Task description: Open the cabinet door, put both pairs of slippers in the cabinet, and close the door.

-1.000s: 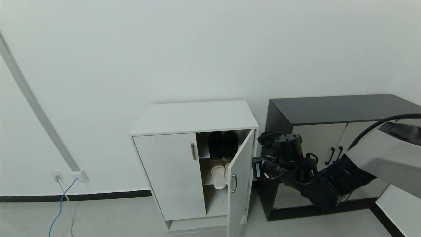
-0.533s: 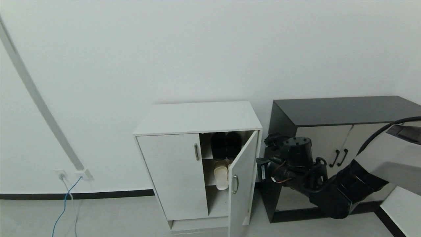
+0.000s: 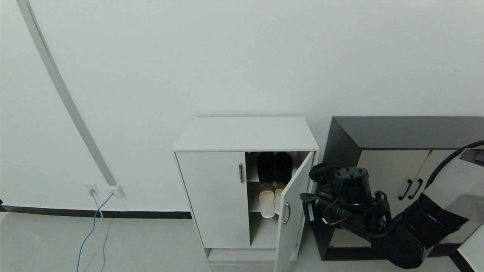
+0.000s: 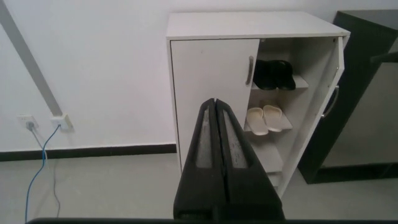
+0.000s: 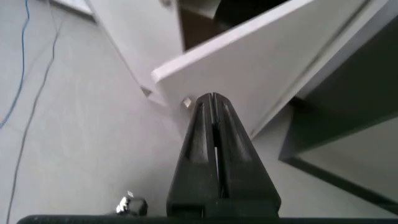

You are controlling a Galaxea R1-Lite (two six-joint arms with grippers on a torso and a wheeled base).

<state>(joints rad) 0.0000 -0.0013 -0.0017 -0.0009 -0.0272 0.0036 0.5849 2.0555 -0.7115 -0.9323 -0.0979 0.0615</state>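
Cabinet door (image 3: pixel 297 196) ajar, right hand (image 5: pixel 214 97) just beside.

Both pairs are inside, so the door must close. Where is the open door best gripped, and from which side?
Grip the vertical handle near the door's free edge, coming from its outer face, on the right gripper's side. It stands off the panel, so fingers can probably close across it.

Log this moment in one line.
black slippers: upper shelf | cream slippers: middle shelf | white cabinet's right door: open | right gripper: shut, beside door
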